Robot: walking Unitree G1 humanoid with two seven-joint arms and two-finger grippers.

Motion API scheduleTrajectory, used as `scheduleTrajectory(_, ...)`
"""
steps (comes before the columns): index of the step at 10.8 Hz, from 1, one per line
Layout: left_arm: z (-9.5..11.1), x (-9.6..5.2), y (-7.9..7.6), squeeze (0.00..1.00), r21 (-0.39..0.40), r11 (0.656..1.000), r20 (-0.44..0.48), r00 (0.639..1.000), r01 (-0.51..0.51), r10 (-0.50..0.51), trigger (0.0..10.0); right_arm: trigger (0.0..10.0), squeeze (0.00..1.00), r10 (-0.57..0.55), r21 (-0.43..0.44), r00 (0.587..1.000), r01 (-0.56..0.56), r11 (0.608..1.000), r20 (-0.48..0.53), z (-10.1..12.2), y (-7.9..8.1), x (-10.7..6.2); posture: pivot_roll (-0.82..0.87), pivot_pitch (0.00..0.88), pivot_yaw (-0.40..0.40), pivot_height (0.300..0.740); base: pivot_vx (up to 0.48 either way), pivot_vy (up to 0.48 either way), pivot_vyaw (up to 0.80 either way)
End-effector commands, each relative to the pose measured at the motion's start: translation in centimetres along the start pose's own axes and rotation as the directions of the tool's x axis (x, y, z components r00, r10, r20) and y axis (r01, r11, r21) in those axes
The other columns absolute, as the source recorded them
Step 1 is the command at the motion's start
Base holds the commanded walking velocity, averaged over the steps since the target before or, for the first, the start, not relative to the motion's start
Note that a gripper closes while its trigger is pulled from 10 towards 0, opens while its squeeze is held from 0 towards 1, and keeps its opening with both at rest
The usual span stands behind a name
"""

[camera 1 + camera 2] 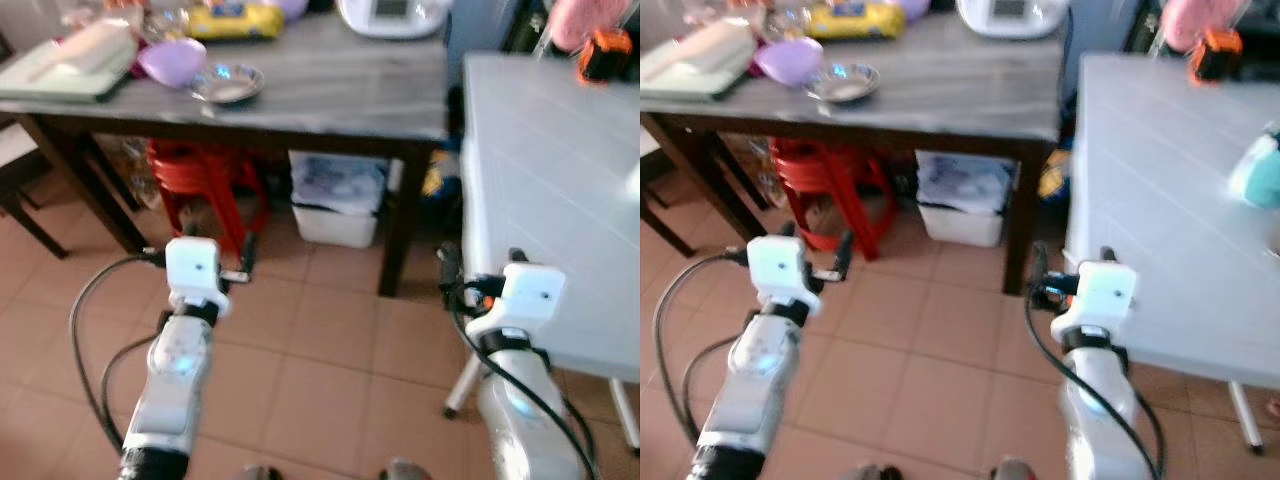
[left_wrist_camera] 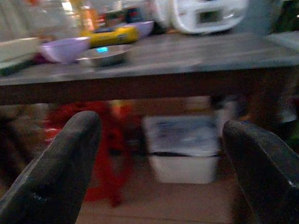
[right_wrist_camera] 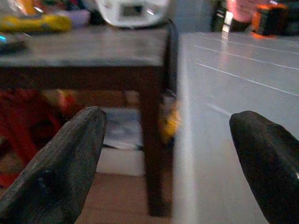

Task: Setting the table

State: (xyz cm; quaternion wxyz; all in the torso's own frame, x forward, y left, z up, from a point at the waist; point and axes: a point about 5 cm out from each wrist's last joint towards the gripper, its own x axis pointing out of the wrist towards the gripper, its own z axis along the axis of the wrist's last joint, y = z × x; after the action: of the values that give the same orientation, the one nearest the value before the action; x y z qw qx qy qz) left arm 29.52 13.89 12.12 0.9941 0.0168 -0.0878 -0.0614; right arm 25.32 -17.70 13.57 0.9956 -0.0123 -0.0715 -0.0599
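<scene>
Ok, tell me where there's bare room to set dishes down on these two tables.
The white table is mostly bare, bordered by an orange object at its far edge and a teal object on the right. The dark table is free between the metal bowl and the white appliance; its far left is crowded.

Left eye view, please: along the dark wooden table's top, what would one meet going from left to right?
Pale flat tray → lilac plastic bowl → shallow steel dish → white appliance with a display.

Both arms reach forward, left hand (image 2: 159, 168) and right hand (image 3: 168, 163) with fingers spread apart.
</scene>
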Motion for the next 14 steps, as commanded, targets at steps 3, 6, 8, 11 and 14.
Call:
scheduleTrajectory(3,0.38,0.0,0.71,0.0,0.024,1.0,0.013,1.0,-0.006,0.006,10.0,10.0,0.0,0.003,0.004,1.0,-0.003,1.0,0.013,0.23,0.26,0.0,-0.19,0.155,0.071,0.74,0.0,-0.307,0.0)
scheduleTrajectory(6,0.51,0.1,0.56,0.0,0.022,1.0,0.016,1.0,0.003,-0.003,10.0,10.0,0.0,-0.003,0.008,1.0,0.003,1.0,0.014,0.24,0.19,-0.01,-0.19,0.155,0.071,0.74,0.0,-0.309,0.0)
scheduleTrajectory(8,0.49,0.15,0.54,0.0,0.022,1.0,0.014,1.0,0.002,-0.003,10.0,10.0,0.0,-0.005,0.009,1.0,0.005,1.0,0.012,0.24,0.17,0.02,-0.19,0.155,0.071,0.74,0.0,-0.309,0.0)
scheduleTrajectory(11,0.44,0.14,0.48,0.0,0.022,1.0,0.012,1.0,0.004,-0.004,10.0,10.0,0.0,-0.006,0.013,1.0,0.005,1.0,0.009,0.23,0.13,0.01,-0.19,0.155,0.07,0.74,0.0,-0.307,0.0)
scheduleTrajectory(14,0.38,0.14,0.35,0.0,0.013,1.0,0.016,1.0,0.014,-0.014,10.0,10.0,0.0,-0.012,0.025,1.0,0.012,1.0,0.003,0.17,0.1,-0.04,-0.19,0.156,0.071,0.74,0.0,-0.102,0.0)
